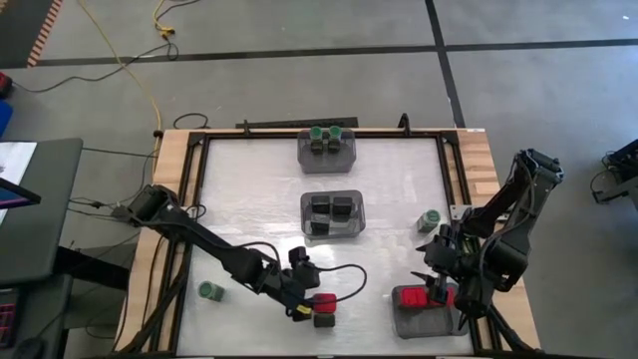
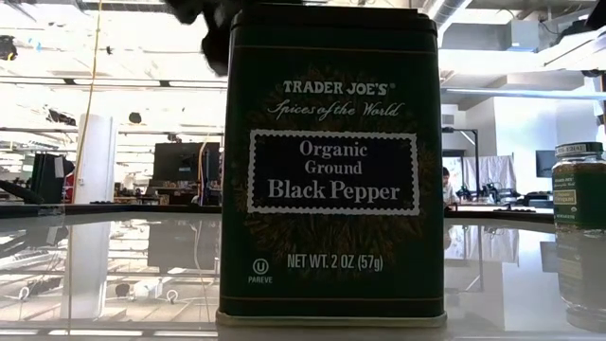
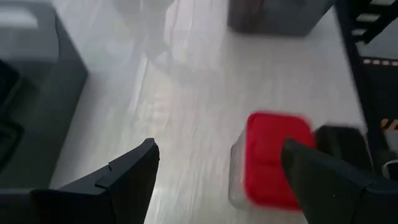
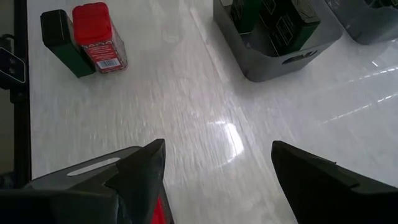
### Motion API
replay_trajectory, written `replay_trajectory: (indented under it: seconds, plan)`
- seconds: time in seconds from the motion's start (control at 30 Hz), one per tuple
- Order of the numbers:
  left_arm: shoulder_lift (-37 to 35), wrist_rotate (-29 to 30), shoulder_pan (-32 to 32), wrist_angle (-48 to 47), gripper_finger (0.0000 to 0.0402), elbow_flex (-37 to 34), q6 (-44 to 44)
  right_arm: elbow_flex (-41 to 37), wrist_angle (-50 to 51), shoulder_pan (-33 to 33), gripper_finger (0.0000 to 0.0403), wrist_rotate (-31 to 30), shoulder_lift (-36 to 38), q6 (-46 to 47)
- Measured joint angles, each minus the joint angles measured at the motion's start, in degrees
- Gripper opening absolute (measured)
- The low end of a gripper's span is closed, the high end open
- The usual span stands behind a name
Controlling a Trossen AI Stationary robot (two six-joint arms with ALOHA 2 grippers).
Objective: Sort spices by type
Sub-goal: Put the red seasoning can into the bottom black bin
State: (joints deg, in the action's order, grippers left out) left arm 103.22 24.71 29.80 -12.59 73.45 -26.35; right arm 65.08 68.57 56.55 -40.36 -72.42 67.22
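My left gripper [image 1: 307,292] is open near the table's near edge, with a red-capped spice jar [image 3: 273,158] standing between its fingers, close to one finger [image 3: 323,180]. A black pepper tin [image 1: 324,319] stands right beside that jar and fills the low view [image 2: 331,170]. My right gripper [image 4: 217,148] is open and empty, hovering over the near right bin [image 1: 404,321], which holds red-capped jars. Green-capped jars sit in the far bin [image 1: 327,150] and black tins in the middle bin [image 1: 334,212]. Loose green-capped jars stand on their bases at the left [image 1: 209,290] and right [image 1: 429,219]. My left gripper comes at the red-capped jar slanting down from the table's left, one finger on each side of it. The jar stands on the table. One finger overlaps its cap edge [image 3: 292,155] in the wrist view, and I cannot tell whether it touches.
The far and middle grey bins stand in a line, and the third stands off toward the near right corner. A black frame [image 1: 199,199] borders the white table top. Open table surface lies between the middle bin and the left edge. A green-capped jar [image 2: 579,189] shows at the low view's right.
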Motion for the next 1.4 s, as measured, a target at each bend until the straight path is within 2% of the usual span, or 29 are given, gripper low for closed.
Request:
replay_trajectory:
  seconds: [0.23, 0.73, 1.17, 1.4]
  plan:
    - [-0.09, -0.13, 0.13, -1.06, 0.0322, 1.56, 2.42, 0.0, 0.09, 0.0, 0.0322, -0.01, 0.0, -0.17]
    - [-0.07, -1.99, 4.77, -13.57, 0.0322, 1.33, -5.68, 0.0, 0.0, 0.0, 0.0322, 0.0, 0.0, -0.2]
    - [-0.04, -1.92, 4.81, -9.66, 0.0322, -1.09, -10.17, 0.0, 0.0, 0.01, 0.0322, 0.0, 0.0, -0.35]
    - [4.99, -3.67, 4.68, -1.59, 0.0322, -1.07, -9.73, 0.0, -0.26, 0.01, 0.0322, 0.01, 0.02, -0.17]
